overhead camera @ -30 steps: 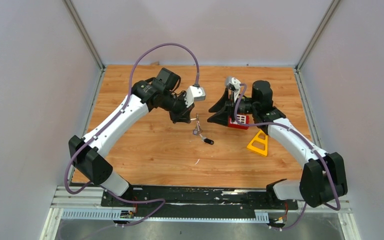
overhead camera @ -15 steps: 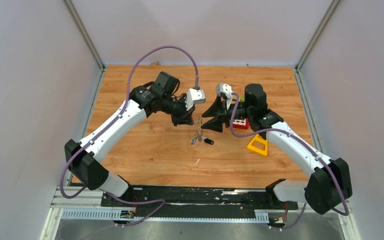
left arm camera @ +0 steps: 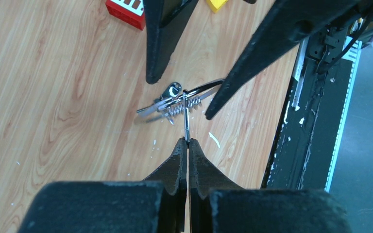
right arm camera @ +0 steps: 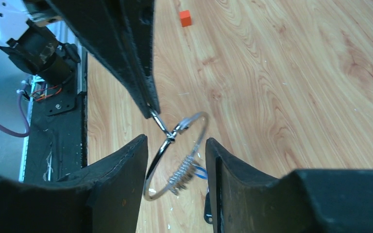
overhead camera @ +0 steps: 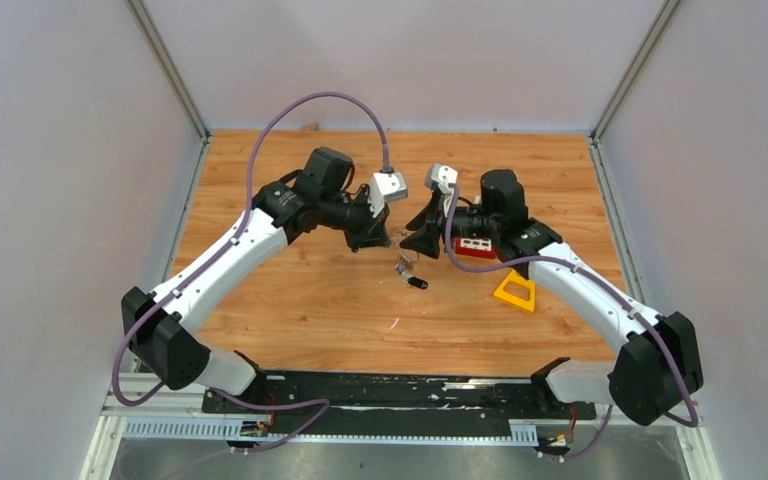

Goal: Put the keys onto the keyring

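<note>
While the left claw (left arm camera: 188,143) is pressed shut, it pinches a thin wire bit of the keyring (left arm camera: 177,107) and holds it up off the desk (overhead camera: 290,300). A little to the right, in the middle of the top picture, the small key (overhead camera: 416,283) with the black head sits just under the keyring, low by the wood. I cannot tell if it is hooked on yet.

Next comes the right claw (right arm camera: 176,143). It is spread open, with one finger on each side of the keyring, and it is not squeezing it. Farther right are a red block (overhead camera: 476,246) and a yellow triangle frame (overhead camera: 516,289), well apart from the keyring.

I think the job is partway done. The keyring is picked up and held steady, but sliding the black key onto the wire looks not yet done.
</note>
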